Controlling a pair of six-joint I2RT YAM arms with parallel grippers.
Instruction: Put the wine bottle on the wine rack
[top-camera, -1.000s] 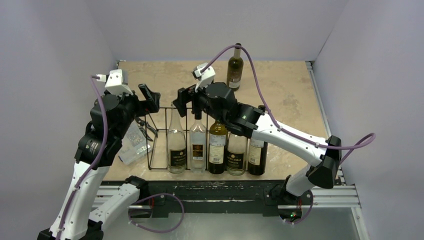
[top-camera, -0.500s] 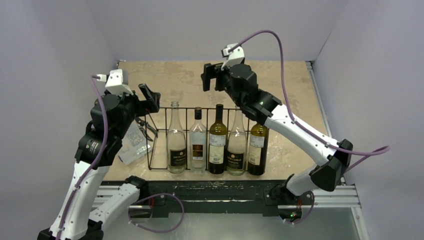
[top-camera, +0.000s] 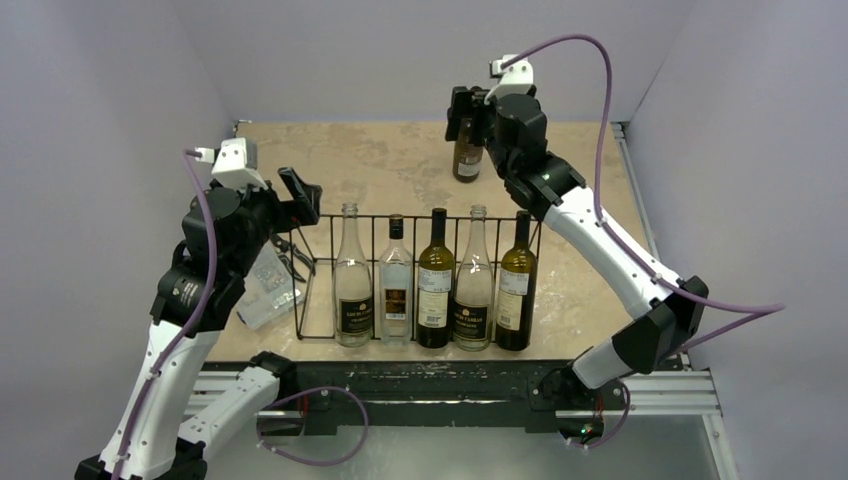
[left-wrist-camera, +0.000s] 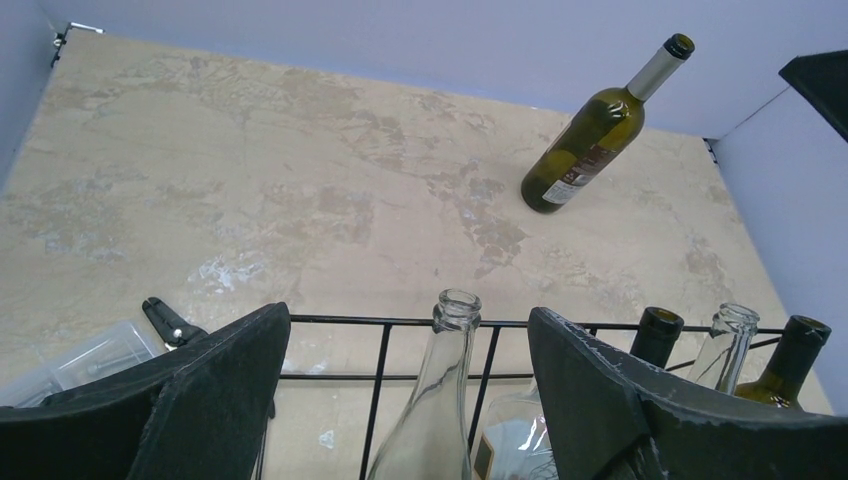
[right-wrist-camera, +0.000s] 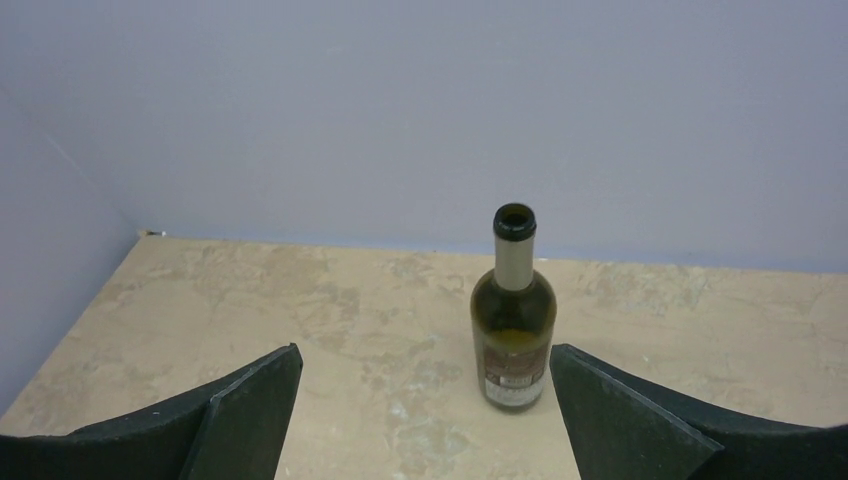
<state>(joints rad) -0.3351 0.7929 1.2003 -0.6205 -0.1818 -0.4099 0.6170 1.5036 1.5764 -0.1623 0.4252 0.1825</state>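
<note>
An olive-green wine bottle (top-camera: 466, 160) stands upright alone at the back of the table, also in the left wrist view (left-wrist-camera: 585, 135) and the right wrist view (right-wrist-camera: 513, 330). The black wire wine rack (top-camera: 312, 218) stands near the front edge and holds several upright bottles; its leftmost slot is empty. My right gripper (top-camera: 467, 110) is open and empty, held above and just in front of the lone bottle, which sits ahead between its jaws (right-wrist-camera: 423, 355). My left gripper (top-camera: 303, 193) is open and empty, hovering at the rack's left end (left-wrist-camera: 410, 318).
A clear plastic organiser box (top-camera: 268, 287) lies left of the rack, with a black tool (left-wrist-camera: 165, 320) beside it. Grey walls close in the back and both sides. The rack's clear glass bottle (left-wrist-camera: 440, 400) rises right below my left gripper.
My right arm has swung up from over the rack's bottles and back to the right, to the lone bottle at the rear. The left arm has not moved.
</note>
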